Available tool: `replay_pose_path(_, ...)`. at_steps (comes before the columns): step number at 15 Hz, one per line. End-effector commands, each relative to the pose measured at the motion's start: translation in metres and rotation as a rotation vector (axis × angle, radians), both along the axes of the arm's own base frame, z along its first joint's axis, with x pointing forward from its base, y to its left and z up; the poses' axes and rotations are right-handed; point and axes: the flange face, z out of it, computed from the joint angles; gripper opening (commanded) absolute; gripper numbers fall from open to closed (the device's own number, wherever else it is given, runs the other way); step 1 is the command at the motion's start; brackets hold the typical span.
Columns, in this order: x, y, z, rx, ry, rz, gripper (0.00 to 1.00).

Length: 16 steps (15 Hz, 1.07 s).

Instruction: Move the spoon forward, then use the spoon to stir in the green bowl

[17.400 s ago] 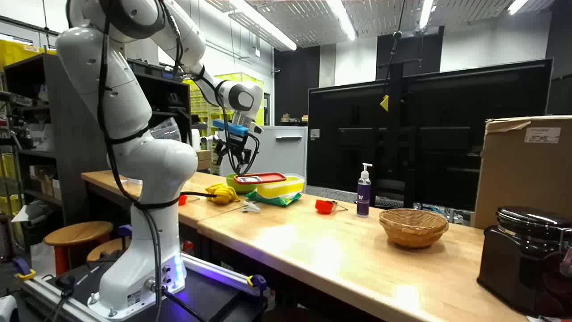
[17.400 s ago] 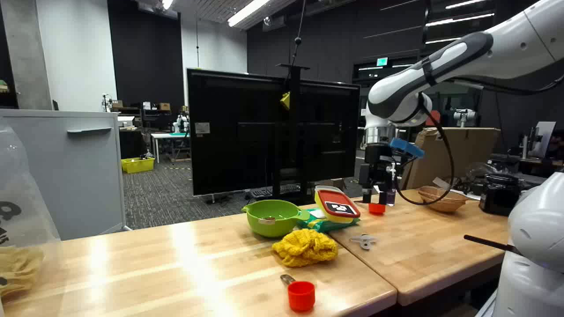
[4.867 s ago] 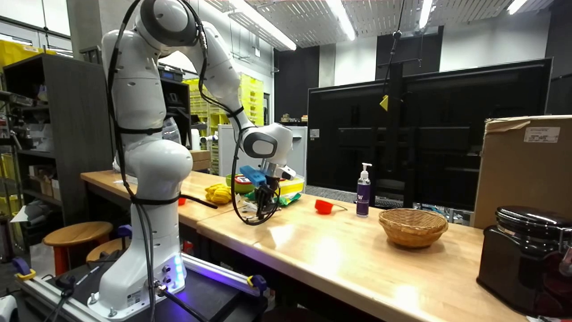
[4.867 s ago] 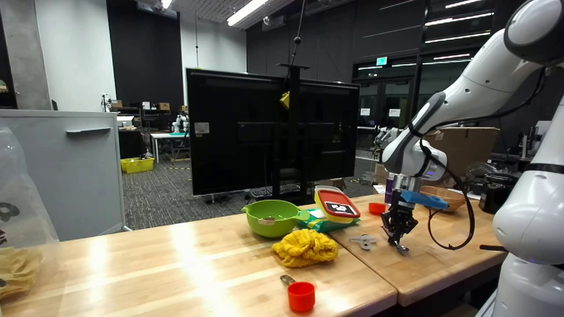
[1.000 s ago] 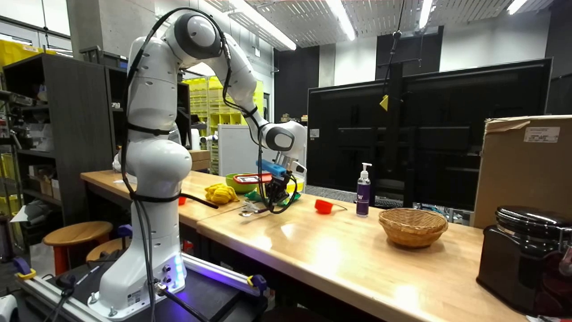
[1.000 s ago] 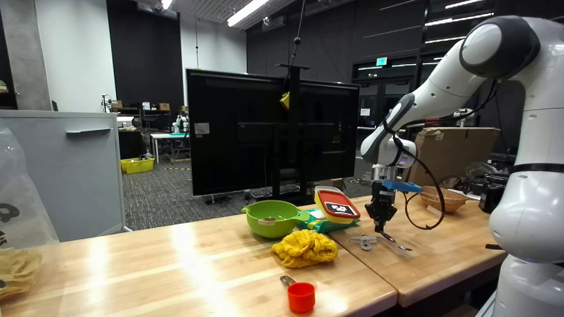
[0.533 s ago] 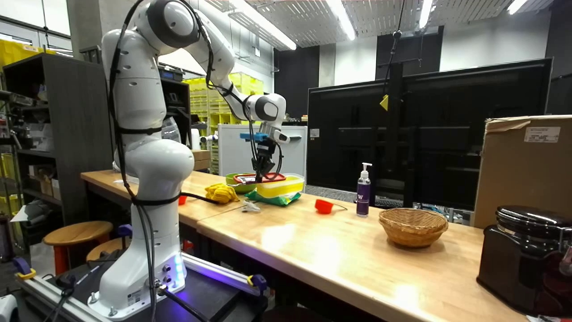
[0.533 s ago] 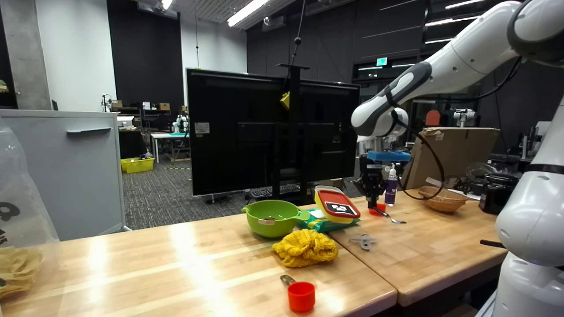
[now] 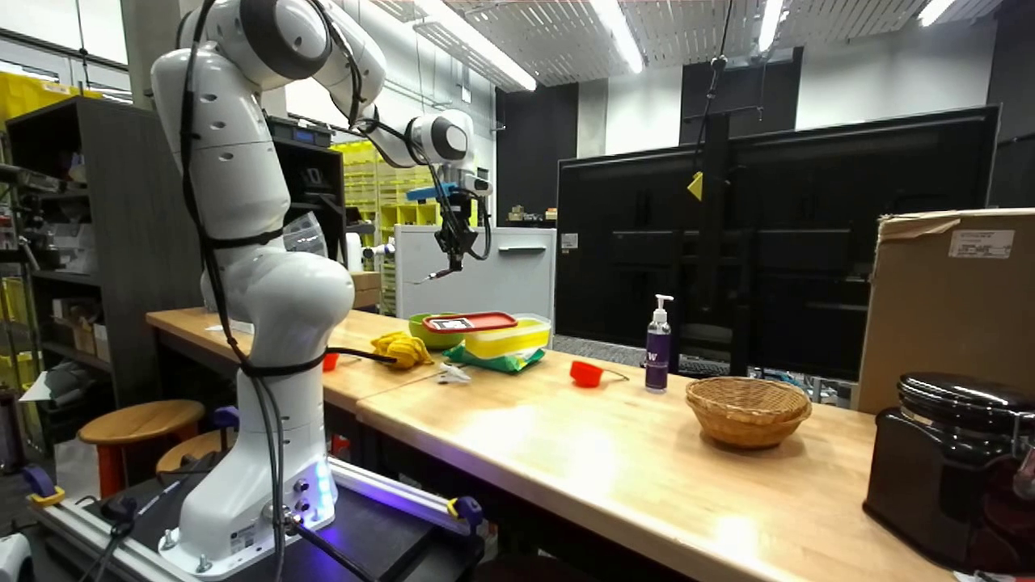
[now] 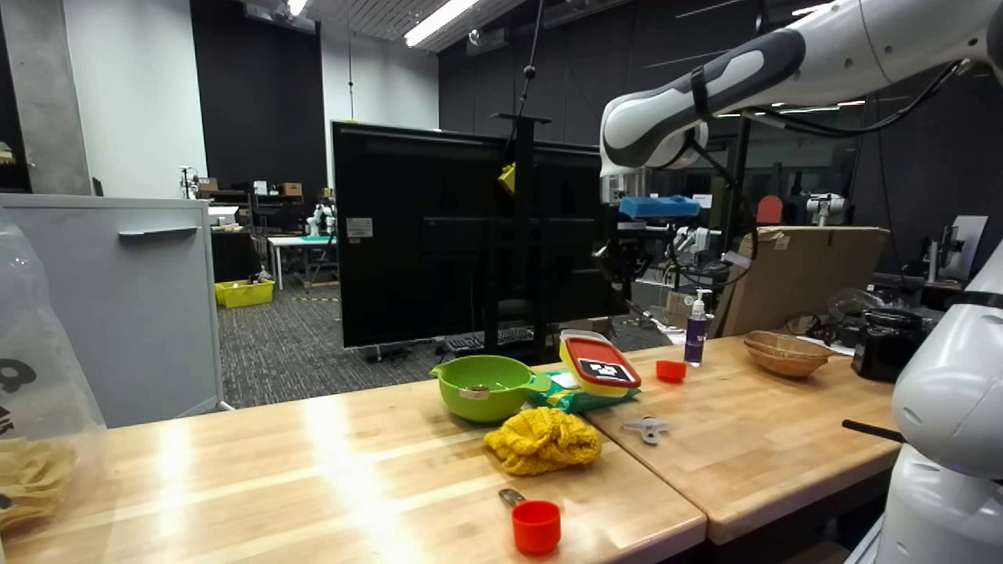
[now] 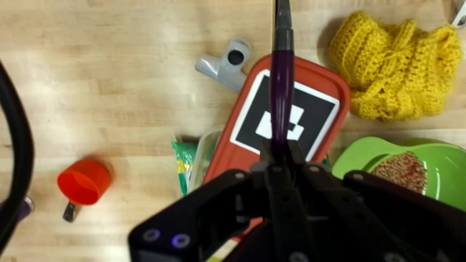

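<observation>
We see bright ceiling lamps, white glare on the table in both exterior views, and soft shadow beside the yellow cloth.

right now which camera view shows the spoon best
The wrist view: there the spoon shows its purple handle large and clear, gripped in the claw, though the scoop end lies beyond the top edge. Both exterior views show the spoon small and thin, jutting from the claw, its scoop end hard to make out.

in an exterior view, bowl left of container, cloth before both
</observation>
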Motion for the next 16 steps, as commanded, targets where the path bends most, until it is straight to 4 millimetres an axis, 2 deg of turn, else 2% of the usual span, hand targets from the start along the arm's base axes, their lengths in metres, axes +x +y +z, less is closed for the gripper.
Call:
replay_pose_path(1,0.02,0.005,0.029,-0.005,-0.144,0.104,0.01)
replay_pose_path(5,0.049,0.005,0.049,0.029,-0.341,0.238,0.01)
replay_pose_path(8,0.072,0.006,0.056,0.086,-0.474,0.329,0.01)
replay_pose_path(11,0.099,0.005,0.05,0.185,-0.575,0.416,0.01)
replay_pose_path(16,0.144,-0.011,0.024,0.454,-0.687,0.496,0.01)
